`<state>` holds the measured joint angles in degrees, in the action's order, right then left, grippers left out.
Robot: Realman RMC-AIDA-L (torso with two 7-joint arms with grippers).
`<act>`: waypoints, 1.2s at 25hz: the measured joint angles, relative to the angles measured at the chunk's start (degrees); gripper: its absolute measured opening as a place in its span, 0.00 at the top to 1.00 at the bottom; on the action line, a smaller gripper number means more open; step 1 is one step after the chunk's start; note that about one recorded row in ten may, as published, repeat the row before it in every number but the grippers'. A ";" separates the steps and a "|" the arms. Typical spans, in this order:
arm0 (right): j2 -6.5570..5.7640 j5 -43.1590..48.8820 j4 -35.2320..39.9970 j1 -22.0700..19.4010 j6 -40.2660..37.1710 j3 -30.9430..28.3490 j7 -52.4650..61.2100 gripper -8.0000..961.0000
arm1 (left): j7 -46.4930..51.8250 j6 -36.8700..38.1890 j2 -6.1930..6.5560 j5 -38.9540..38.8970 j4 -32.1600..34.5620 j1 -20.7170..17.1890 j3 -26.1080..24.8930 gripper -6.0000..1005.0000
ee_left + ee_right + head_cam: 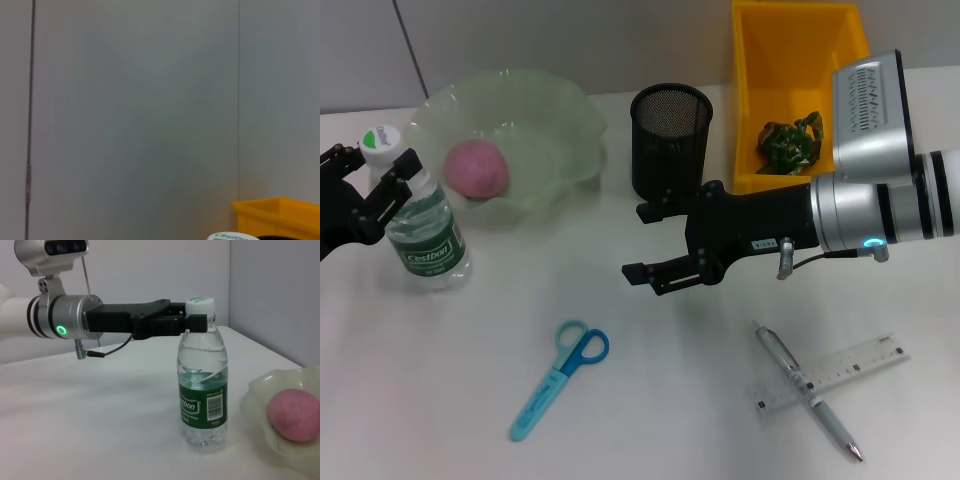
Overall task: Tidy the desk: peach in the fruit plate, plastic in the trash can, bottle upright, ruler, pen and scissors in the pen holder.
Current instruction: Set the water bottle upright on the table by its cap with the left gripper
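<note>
The clear bottle [425, 220] with a green label stands upright at the left, also in the right wrist view [202, 390]. My left gripper [370, 185] [194, 322] is at its neck, fingers closed on it just under the white cap. The pink peach [477, 167] [292, 415] lies in the pale green fruit plate [560, 130]. Crumpled green plastic [790, 140] lies in the yellow trash can [750, 60]. My right gripper [655, 243] hovers open and empty in front of the black mesh pen holder [670, 140]. Blue scissors [560, 378], a pen [808, 390] and a clear ruler [832, 373] lie on the desk.
The pen lies across the ruler at the front right. The scissors lie alone at front centre. The left wrist view shows a grey wall, a corner of the yellow trash can [277, 215] and the bottle's cap [232, 236].
</note>
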<state>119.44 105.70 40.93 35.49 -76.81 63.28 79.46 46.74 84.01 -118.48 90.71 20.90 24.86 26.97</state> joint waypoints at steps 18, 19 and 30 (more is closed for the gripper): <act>0.00 0.01 -0.06 0.29 -0.01 0.00 -0.01 0.15 | -4.57 -2.70 -0.08 -0.63 -1.63 0.36 -0.07 0.54; 0.00 0.01 -0.06 0.29 -0.01 0.00 -0.01 0.15 | -4.57 -2.70 -0.08 -0.63 -1.63 0.36 -0.07 0.53; -0.09 0.03 -0.06 0.54 -0.01 0.00 0.10 0.15 | -4.63 -2.89 -0.04 -0.60 -1.66 0.37 0.41 0.52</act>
<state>119.35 105.73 40.87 36.03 -76.82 63.28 79.55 42.12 81.11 -118.52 90.11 19.25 25.23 27.37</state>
